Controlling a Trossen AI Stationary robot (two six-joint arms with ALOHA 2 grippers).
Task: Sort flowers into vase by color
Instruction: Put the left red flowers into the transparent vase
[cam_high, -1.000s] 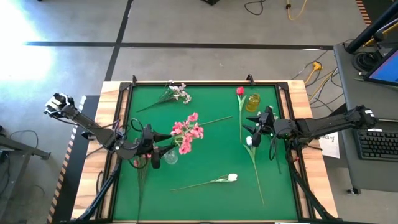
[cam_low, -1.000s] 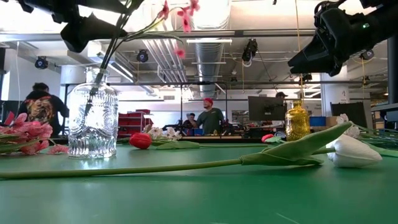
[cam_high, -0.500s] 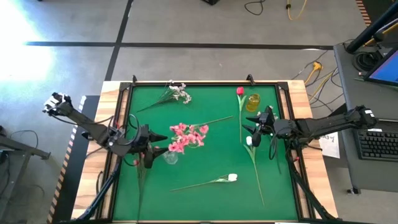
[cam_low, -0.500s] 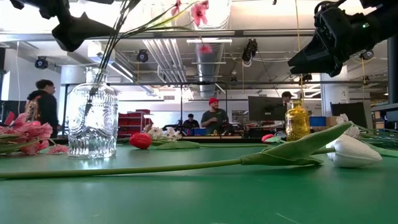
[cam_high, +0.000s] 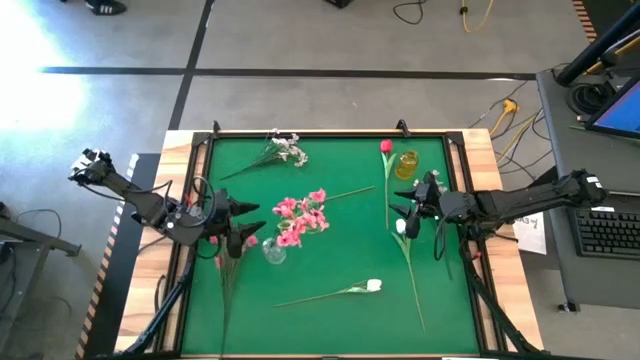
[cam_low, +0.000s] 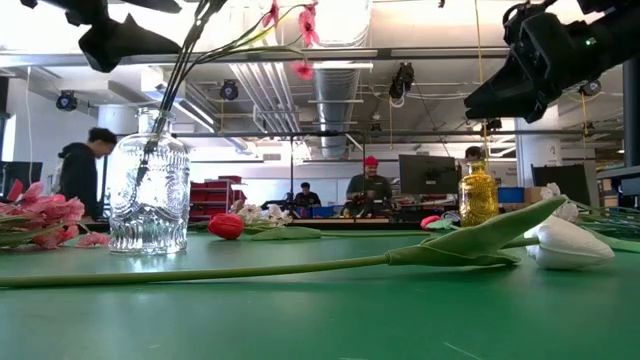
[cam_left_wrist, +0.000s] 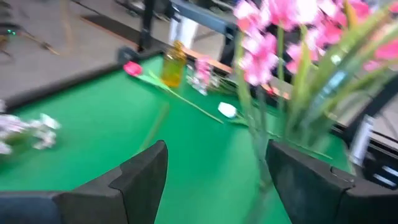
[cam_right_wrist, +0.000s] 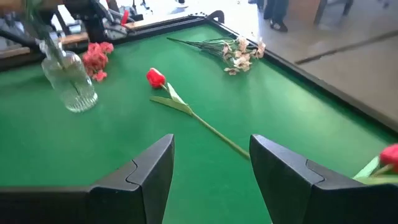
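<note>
A clear glass vase (cam_high: 273, 252) (cam_low: 148, 195) stands left of the table's middle. A pink blossom spray (cam_low: 290, 18) (cam_left_wrist: 273, 25) has its stems in the vase's neck and leans out over its rim. My left gripper (cam_high: 245, 224) (cam_left_wrist: 217, 155) is open, raised, just left of those stems and clear of them. More pink blossoms (cam_low: 40, 215) lie on the mat by the vase. My right gripper (cam_high: 403, 212) (cam_right_wrist: 211, 146) hovers open at the right, above a white tulip (cam_high: 400, 228), with nothing between its fingers.
A yellow vase (cam_high: 406, 163) and a red tulip (cam_high: 386, 147) are at the far right. A white-blossom spray (cam_high: 287, 150) lies far left of centre, another white tulip (cam_high: 373, 286) toward the near edge, and a red tulip (cam_right_wrist: 155, 78) near the clear vase. People move in the room behind.
My left gripper has drawn back from the vase toward the table's left edge and risen a little. The pink spray stays with its stems in the vase, and its blossoms have swayed. My right gripper has kept still.
</note>
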